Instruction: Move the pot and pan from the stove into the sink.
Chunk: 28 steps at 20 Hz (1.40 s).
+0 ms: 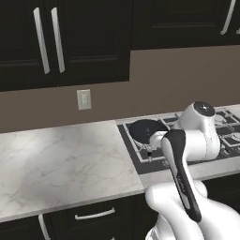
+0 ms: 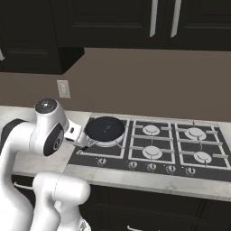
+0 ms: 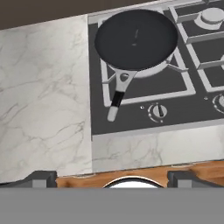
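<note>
White arm point(image 1: 187, 159) looms over the stove point(image 1: 140, 157), pan point(image 1: 146, 130) not yet taken.
Left base view: pan on the near-left burner, the hand above its handle; reaching is the step in hand. Right base view: pan point(image 2: 105, 128) just ahead of the wrist; no pot or sink here. Hand view: gripper point(image 3: 111, 177) tips wide apart, holding nothing, above the counter edge; pan handle point(image 3: 118, 94) points toward them, so next comes descending onto it.
</note>
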Motion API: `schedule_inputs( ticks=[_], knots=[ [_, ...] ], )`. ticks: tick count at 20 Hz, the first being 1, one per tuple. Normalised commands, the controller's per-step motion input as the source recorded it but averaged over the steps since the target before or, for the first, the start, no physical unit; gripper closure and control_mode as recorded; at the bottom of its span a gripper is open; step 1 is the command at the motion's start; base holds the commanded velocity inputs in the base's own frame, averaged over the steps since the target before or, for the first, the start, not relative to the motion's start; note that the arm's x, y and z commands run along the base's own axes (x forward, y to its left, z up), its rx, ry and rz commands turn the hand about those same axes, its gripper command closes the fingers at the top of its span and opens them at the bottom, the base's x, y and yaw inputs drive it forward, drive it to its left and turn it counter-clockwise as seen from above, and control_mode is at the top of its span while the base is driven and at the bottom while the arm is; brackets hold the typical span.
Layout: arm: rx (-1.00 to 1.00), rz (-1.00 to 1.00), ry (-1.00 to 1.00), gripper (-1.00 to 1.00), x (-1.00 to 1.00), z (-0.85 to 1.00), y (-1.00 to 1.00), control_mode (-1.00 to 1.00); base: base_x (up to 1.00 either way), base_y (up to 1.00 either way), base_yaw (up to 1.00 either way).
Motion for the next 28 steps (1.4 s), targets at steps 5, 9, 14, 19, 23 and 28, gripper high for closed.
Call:
schedule_inputs(
  ticks=[5, 9, 14, 19, 23, 28],
  knots=[
    [-0.01, 0.00, -0.03, -1.00, 0.25, -0.57, 0.06, -1.00, 0.00, 0.00, 0.00],
    [-0.06, 0.00, -0.08, -1.00, 0.12, -0.51, 0.05, -1.00, 0.00, 0.00, 0.00],
    [-0.06, 0.00, -0.14, -1.00, 0.04, -0.24, 0.00, -1.00, 0.00, 0.00, 0.00],
    [-0.01, 0.00, -0.01, -1.00, 0.02, -0.02, 0.00, -1.00, 0.00, 0.00, 0.00],
    [-0.02, 0.00, -0.06, -1.00, 0.32, -0.16, 0.00, -1.00, 0.00, 0.00, 0.00],
    [-0.01, 0.00, -0.09, -1.00, 0.24, -0.24, -0.03, -1.00, 0.00, 0.00, 0.00]
  ],
)
